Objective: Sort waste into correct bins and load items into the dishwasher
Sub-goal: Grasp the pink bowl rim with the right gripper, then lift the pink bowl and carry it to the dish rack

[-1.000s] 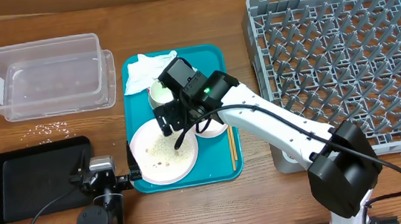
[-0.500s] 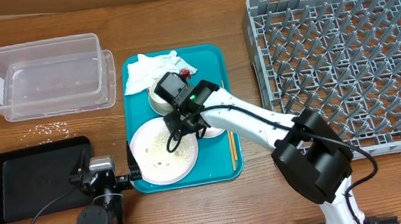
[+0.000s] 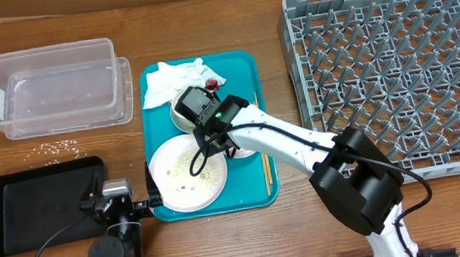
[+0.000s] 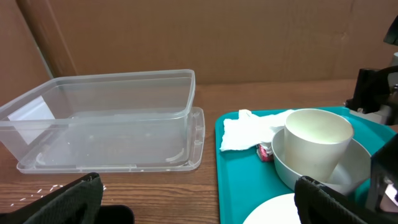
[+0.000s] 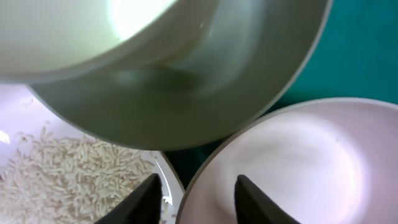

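Note:
On the teal tray (image 3: 241, 67), my right gripper (image 5: 199, 202) straddles the rim of the small white bowl (image 5: 298, 162). One finger (image 5: 146, 199) is outside the rim and the other inside, with a gap still showing. The arm hides most of this bowl from overhead. Beside it, the large white plate (image 3: 185, 174) carries rice scraps (image 5: 56, 180). A small white cup (image 4: 317, 143) stands in the grey bowl (image 4: 348, 168). The crumpled napkin (image 3: 175, 79) lies at the tray's far end. My left gripper (image 4: 199, 205) hangs open and empty over the table. The dish rack (image 3: 395, 68) is at right.
The clear tub (image 3: 50, 87) stands at the back left, with loose rice grains (image 3: 59, 146) on the table in front of it. The black tray (image 3: 45, 203) lies at the front left. Chopsticks (image 3: 265, 172) lie along the teal tray's right side.
My right gripper has dropped from above the plate onto the small white bowl's rim, and its jaws have narrowed. The left arm has not moved.

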You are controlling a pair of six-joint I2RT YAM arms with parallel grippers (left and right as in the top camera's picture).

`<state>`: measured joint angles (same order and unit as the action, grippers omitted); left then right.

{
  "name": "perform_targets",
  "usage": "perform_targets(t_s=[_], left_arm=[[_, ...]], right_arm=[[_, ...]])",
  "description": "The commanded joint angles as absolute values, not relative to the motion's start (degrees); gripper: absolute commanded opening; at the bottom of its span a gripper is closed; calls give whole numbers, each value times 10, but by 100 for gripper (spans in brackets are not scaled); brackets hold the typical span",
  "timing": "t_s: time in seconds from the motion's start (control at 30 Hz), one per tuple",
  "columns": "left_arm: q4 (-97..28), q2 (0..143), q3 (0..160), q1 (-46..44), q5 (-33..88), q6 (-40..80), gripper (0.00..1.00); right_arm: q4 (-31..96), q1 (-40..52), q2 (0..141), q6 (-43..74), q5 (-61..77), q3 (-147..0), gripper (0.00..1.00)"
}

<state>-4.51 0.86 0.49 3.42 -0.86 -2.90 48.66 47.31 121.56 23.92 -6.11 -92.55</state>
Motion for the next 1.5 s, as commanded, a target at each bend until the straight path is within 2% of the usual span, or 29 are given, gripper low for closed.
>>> perform_targets(t_s=[0.0,0.07,0.1,0.23,0.6,0.97,1.1,1.23,1.37,1.47], left_arm=[[-44,2,3,37,-2,-22,100],[-44,2,3,37,-2,-22,100],[-44,2,3,37,-2,-22,100],[-44,2,3,37,-2,-22,100],[-44,2,3,37,-2,-22,100],[-44,2,3,37,-2,-22,100],[-44,2,3,37,-2,-22,100],[-44,2,3,37,-2,-22,100],[-44,2,3,37,-2,-22,100],[-44,2,3,37,-2,-22,100]], right_arm=[[483,477,1206,243,-70,-930,35],[483,477,1206,243,-70,-930,32],[485,477,1205,242,-70,-931,27],[489,477,1203,243,-68,-931,23],[505,477,1175,256,-62,-937,4],[565,451,1052,254,-60,-978,4],[582,385,984,246,-59,-988,4],[586,274,935,215,-17,-988,4],[576,138,927,154,125,-986,4],[560,37,944,90,290,-985,4]])
